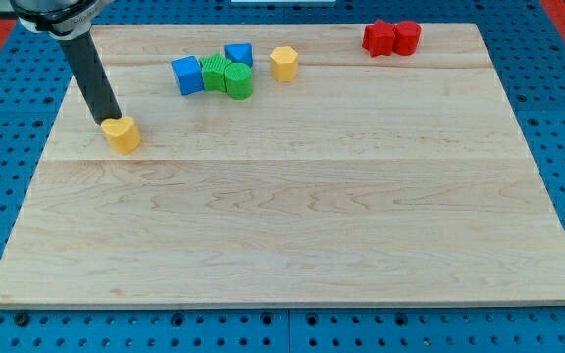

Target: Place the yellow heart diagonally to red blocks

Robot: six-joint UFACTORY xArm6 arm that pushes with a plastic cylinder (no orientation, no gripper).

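Note:
The yellow heart (122, 133) lies near the view's left edge of the wooden board. My tip (108, 122) sits right at its upper left side, touching or nearly touching it. Two red blocks (391, 37) stand side by side, touching, at the view's top right, far from the heart.
A cluster stands at the view's top centre: a blue cube (186, 75), two green blocks (229, 76), a blue block (239, 53) behind them, and a yellow hexagonal block (283, 63) just to their right. The wooden board (292, 235) lies on a blue pegboard surface.

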